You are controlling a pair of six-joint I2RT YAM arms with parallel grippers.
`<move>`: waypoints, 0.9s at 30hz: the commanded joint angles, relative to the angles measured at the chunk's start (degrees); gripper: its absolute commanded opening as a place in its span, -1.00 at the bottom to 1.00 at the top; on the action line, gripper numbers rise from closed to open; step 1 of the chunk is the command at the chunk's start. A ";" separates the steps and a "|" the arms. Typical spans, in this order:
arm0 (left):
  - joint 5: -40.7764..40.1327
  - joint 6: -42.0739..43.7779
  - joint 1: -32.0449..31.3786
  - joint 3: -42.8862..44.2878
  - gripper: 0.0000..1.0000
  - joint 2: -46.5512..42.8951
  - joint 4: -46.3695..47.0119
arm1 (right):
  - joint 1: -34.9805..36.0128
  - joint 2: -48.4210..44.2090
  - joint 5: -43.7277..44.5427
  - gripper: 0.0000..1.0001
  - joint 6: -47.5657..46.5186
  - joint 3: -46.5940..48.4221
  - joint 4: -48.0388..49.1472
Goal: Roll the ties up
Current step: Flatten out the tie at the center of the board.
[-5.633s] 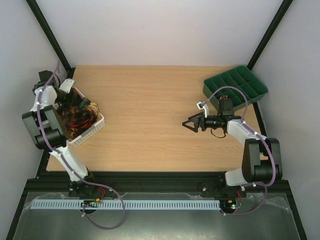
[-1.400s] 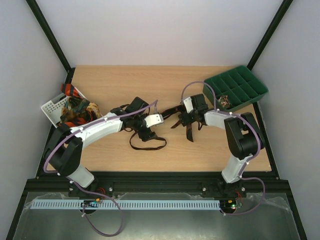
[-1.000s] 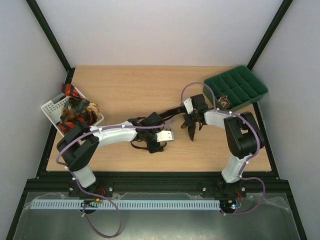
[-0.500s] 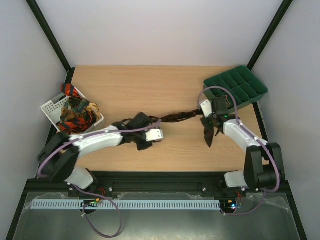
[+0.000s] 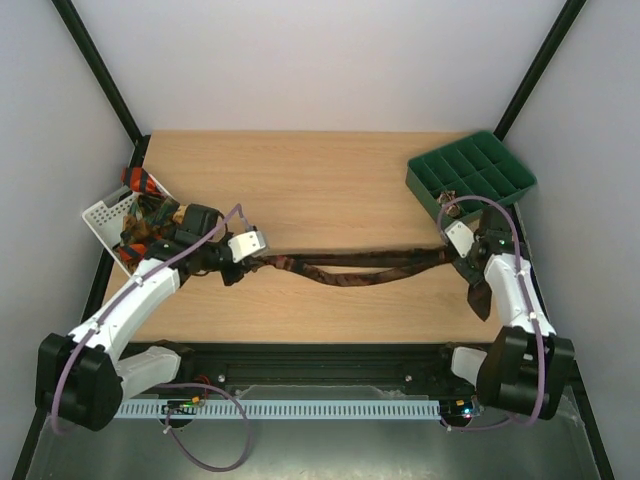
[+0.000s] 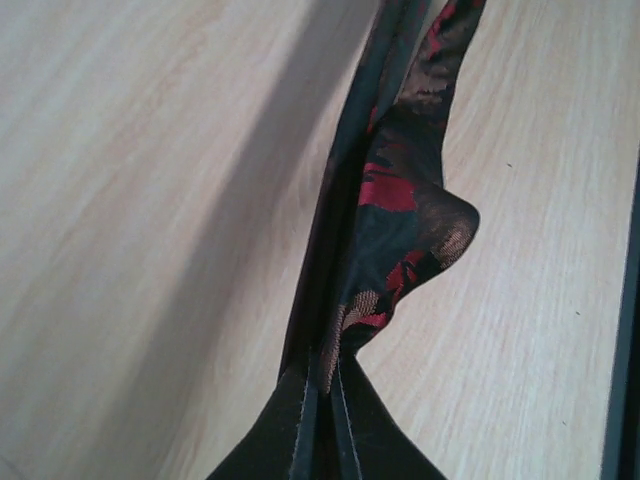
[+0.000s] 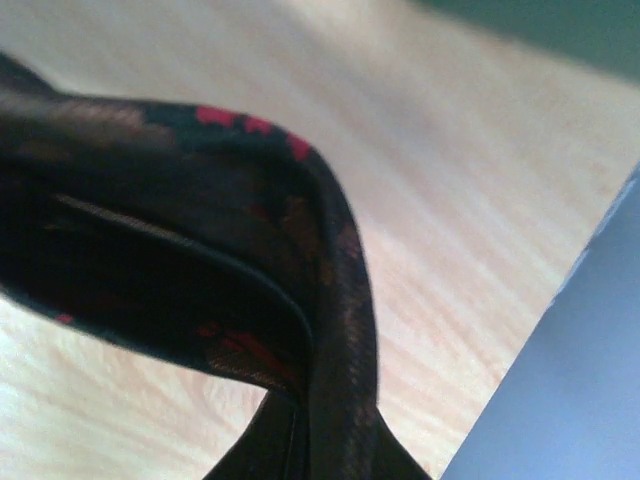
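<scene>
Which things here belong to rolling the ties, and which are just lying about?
Job in hand:
tie, stretched across the table
left jaws and right jaws, each shut on it
more ties, heaped in the basket

Lying about:
basket
tray

bright even light; right wrist view blurred; left wrist view sharper, soft shadow beside the tie [image 6: 385, 225].
</scene>
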 commanded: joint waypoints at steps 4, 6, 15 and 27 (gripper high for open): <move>7.88 9.46 7.38 -2.19 -0.95 8.46 -3.83 | -7.83 13.88 0.87 -0.97 -11.70 1.77 -8.16; 7.04 9.24 6.94 -3.37 -0.95 12.69 -1.20 | -7.67 19.14 -0.42 -0.97 -11.09 0.84 -7.35; 0.48 4.89 4.31 -1.06 -0.71 26.92 4.06 | -7.01 32.78 -0.24 -0.95 -10.46 -0.50 -0.85; -6.36 6.34 -0.10 2.98 0.54 15.21 -1.09 | -8.12 23.05 -3.35 0.26 -12.02 3.37 -4.63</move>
